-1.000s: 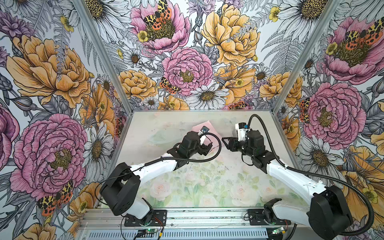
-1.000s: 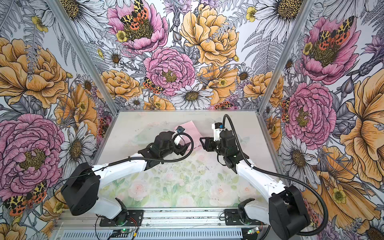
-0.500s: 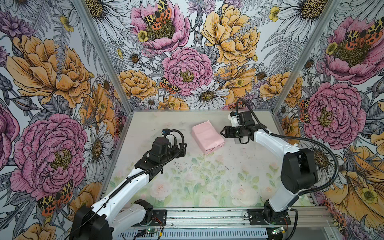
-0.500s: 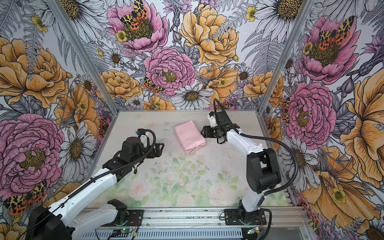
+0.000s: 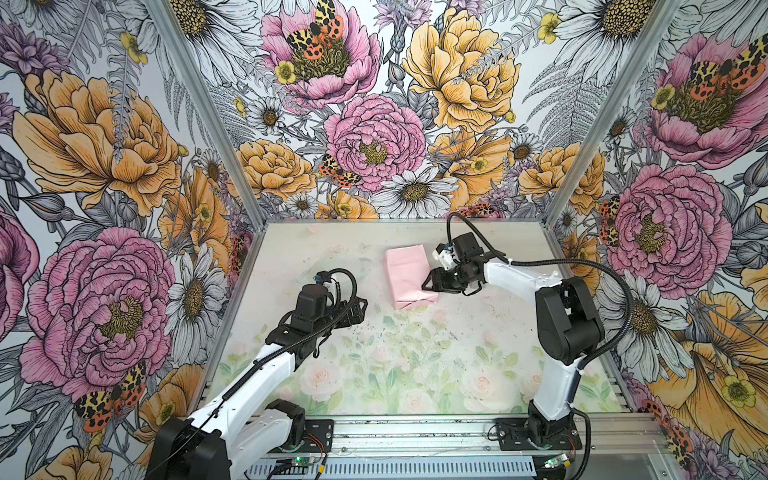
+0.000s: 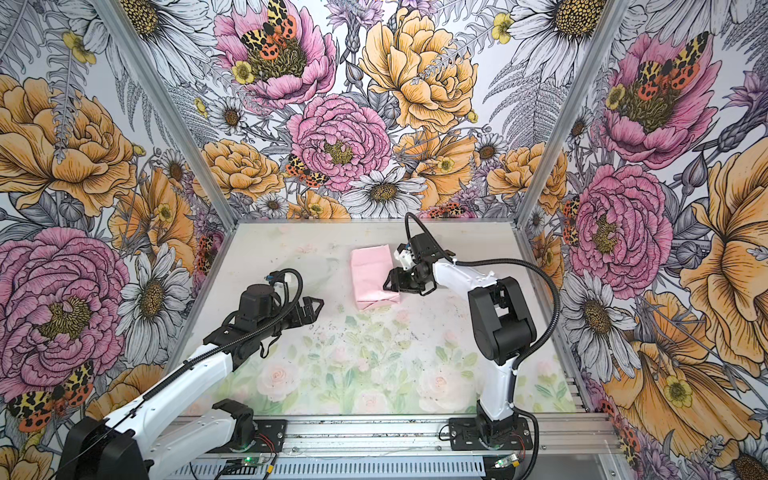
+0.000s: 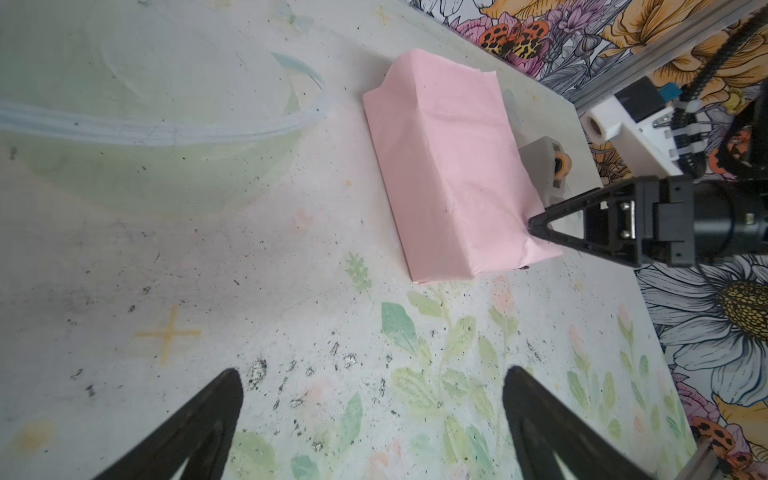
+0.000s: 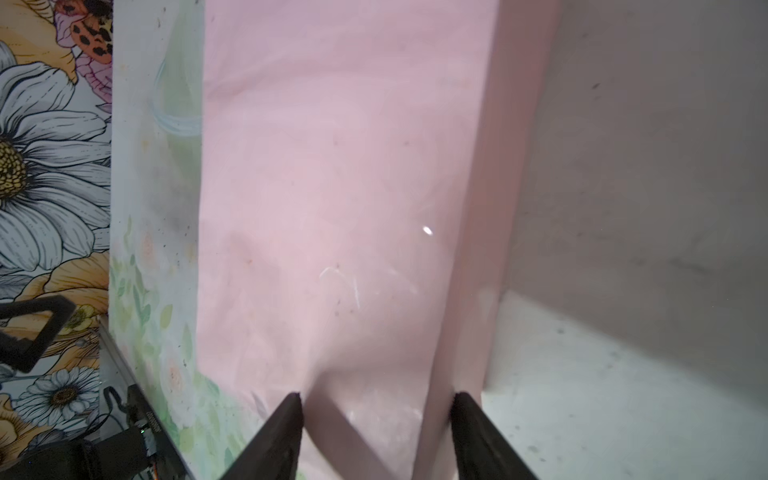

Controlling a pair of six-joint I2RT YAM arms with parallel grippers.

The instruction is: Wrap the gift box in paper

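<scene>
Pink paper (image 5: 405, 274) touched toward far edge of tabletop (image 5: 374, 365) by right gripper (image 8: 377, 397); left gripper (image 7: 372, 372) gaping. Could unfold or tear if yanked.

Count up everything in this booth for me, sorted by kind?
Robot arms: 2
Pink paper parcel: 1
Tape dispenser: 1
Total: 4
</scene>
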